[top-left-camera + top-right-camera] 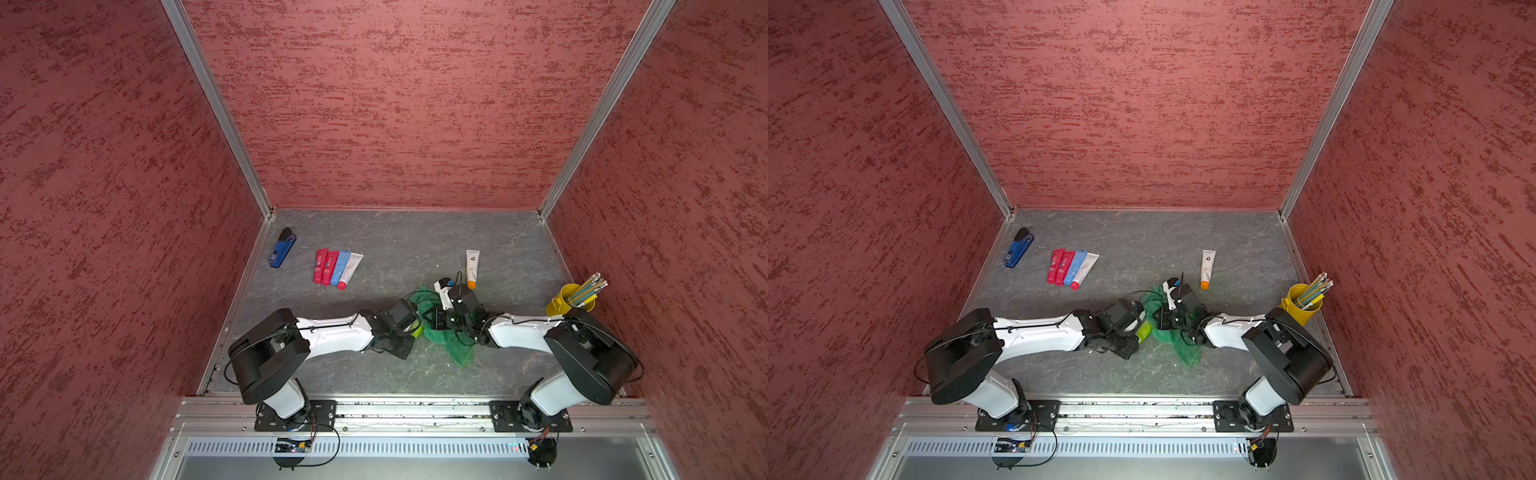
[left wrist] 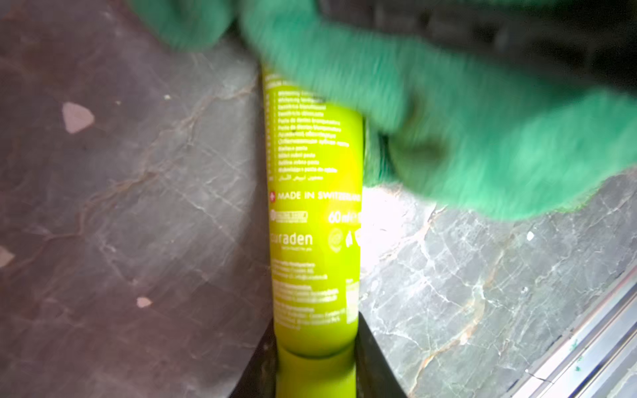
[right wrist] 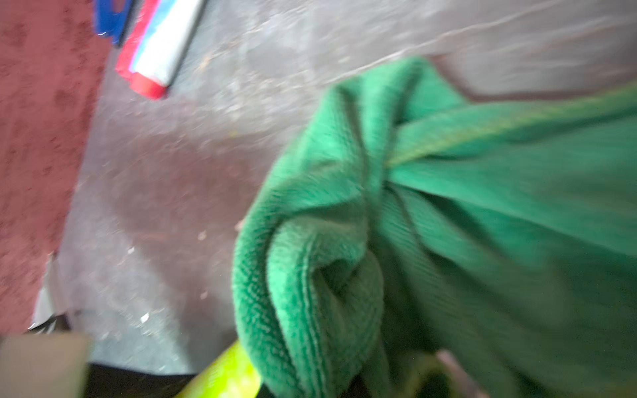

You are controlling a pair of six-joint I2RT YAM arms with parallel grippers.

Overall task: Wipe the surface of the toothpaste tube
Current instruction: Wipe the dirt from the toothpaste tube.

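The toothpaste tube (image 2: 314,224) is lime green with white print. My left gripper (image 2: 315,375) is shut on its cap end, one black finger (image 2: 374,365) on each side. In both top views the tube (image 1: 417,331) (image 1: 1144,330) shows as a small lime patch at the left gripper (image 1: 409,333), held near the middle of the table. A green cloth (image 3: 448,224) is bunched in my right gripper (image 1: 432,319), which is shut on it; the fingers are buried in the fabric. The cloth (image 2: 465,131) lies over the tube's far end and hides it.
Several tubes (image 1: 337,268) lie in a row at the back left, next to a blue stapler (image 1: 282,248). A white tube with an orange cap (image 1: 472,268) lies behind the right arm. A yellow cup of pencils (image 1: 575,297) stands by the right wall.
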